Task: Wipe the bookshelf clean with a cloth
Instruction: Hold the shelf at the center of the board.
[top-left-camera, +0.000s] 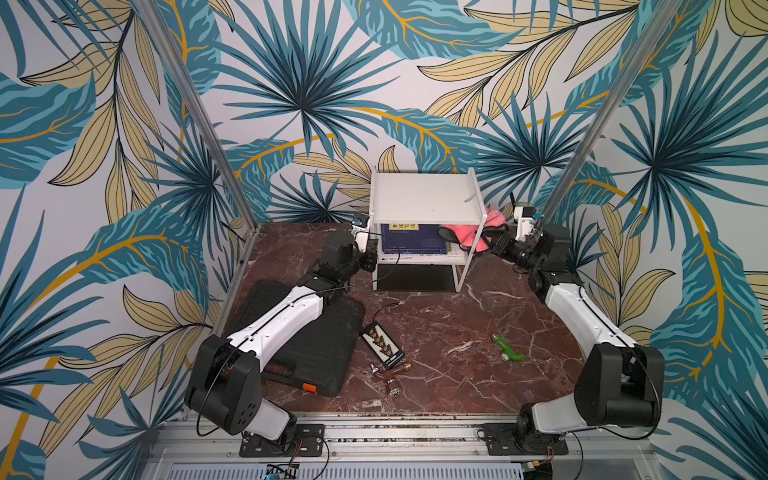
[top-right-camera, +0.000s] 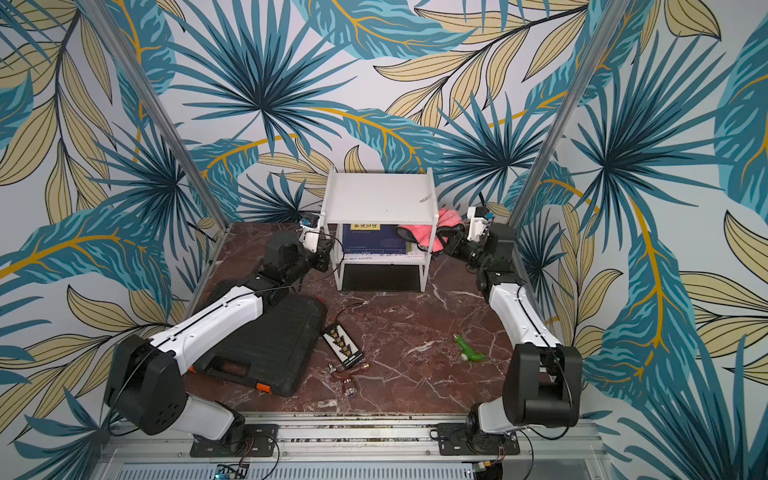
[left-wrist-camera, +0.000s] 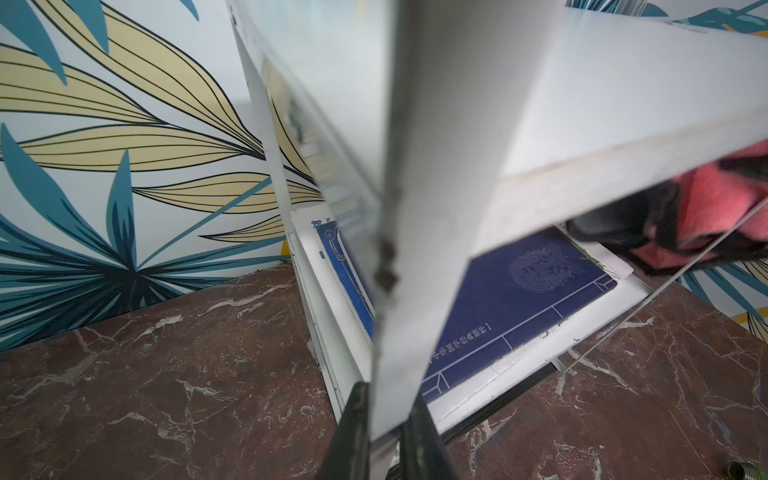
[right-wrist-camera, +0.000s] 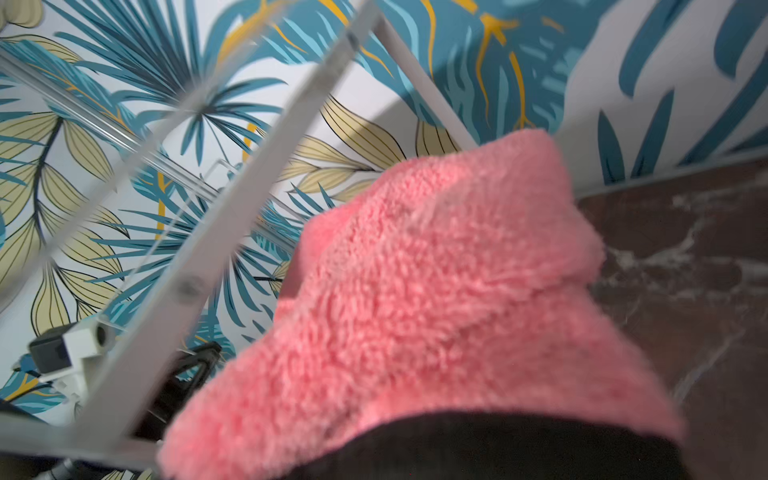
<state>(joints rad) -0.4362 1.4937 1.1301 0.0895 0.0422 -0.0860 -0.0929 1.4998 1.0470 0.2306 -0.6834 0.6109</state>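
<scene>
The white bookshelf (top-left-camera: 424, 199) (top-right-camera: 378, 195) stands at the back of the marble table. My left gripper (top-left-camera: 371, 259) (top-right-camera: 328, 255) (left-wrist-camera: 384, 411) is shut on its left front upright, and the white panel (left-wrist-camera: 457, 166) runs up between the two dark fingers. The pink fluffy cloth (top-left-camera: 469, 237) (top-right-camera: 432, 241) (left-wrist-camera: 715, 199) (right-wrist-camera: 436, 291) hangs at the shelf's right side and reaches in under the top shelf. My right gripper (top-left-camera: 492, 243) (top-right-camera: 446, 243) is shut on the cloth. In the right wrist view the cloth covers the jaws.
A blue book (top-left-camera: 411, 241) (left-wrist-camera: 519, 299) lies on the lower tier. A black ribbed case (top-left-camera: 316, 345) sits under my left arm. In front lie a small connector board (top-left-camera: 381, 347), brass fittings (top-left-camera: 390, 374) and a green toy (top-left-camera: 509, 349).
</scene>
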